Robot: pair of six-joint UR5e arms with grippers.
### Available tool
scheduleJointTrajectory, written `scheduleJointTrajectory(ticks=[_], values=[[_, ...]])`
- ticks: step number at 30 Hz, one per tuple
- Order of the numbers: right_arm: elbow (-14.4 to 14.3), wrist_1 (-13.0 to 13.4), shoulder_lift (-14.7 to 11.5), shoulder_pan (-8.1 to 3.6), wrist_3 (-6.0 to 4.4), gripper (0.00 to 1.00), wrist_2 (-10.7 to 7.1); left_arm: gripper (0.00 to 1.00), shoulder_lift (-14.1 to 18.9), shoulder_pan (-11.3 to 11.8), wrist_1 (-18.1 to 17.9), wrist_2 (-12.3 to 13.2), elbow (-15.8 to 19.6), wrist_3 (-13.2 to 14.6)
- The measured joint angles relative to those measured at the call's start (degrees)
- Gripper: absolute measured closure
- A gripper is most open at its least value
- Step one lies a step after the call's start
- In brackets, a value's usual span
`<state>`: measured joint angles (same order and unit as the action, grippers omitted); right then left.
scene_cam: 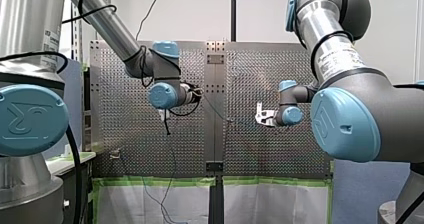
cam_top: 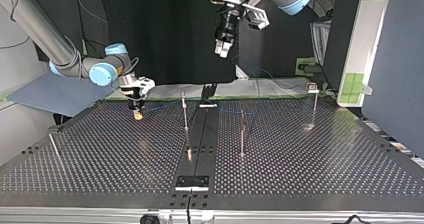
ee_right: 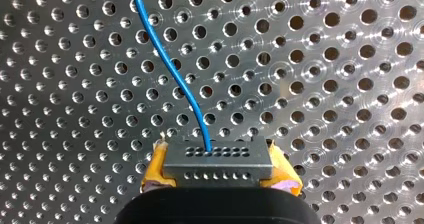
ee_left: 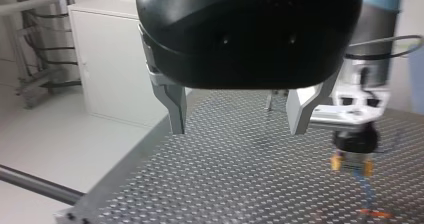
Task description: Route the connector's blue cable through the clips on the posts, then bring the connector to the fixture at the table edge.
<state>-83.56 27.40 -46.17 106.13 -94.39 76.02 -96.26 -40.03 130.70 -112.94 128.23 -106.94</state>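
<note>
In the right wrist view a grey connector (ee_right: 217, 160) with rows of small holes sits between the yellow pads (ee_right: 156, 168) of my right gripper (ee_right: 220, 173), which is shut on it. The blue cable (ee_right: 167, 64) leaves the connector's face and runs away over the perforated plate. In the top view my right gripper (cam_top: 136, 111) hangs low over the table at the far left, beside a thin post (cam_top: 184, 111). My left gripper (cam_top: 223, 46) is high above the table's far edge. Its metal fingers (ee_left: 175, 109) stand wide open with nothing between them.
More thin posts stand on the plate: one right of centre (cam_top: 242, 131), one far right (cam_top: 314, 106), one near left (cam_top: 54, 149). A black bracket (cam_top: 192, 182) sits at the near table edge on the centre strip. A white cabinet (ee_left: 115, 69) stands beyond the table.
</note>
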Motion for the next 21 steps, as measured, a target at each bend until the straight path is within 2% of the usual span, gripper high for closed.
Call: scheduleJointTrajectory(ticks=[7, 14, 21], values=[[0.0, -0.1, 0.0, 0.0, 0.14, 1.0, 0.01, 0.02, -2.3, 0.1, -2.8, 0.7, 3.4, -0.4], [0.0, -0.1, 0.1, 0.12, 0.15, 1.0, 0.01, 0.02, 0.1, 0.4, -3.3, 0.7, 6.5, -1.0], [0.0, -0.3, 0.1, 0.03, 0.16, 1.0, -0.04, 0.02, 1.3, 0.5, -3.9, 0.8, 7.1, -1.8]])
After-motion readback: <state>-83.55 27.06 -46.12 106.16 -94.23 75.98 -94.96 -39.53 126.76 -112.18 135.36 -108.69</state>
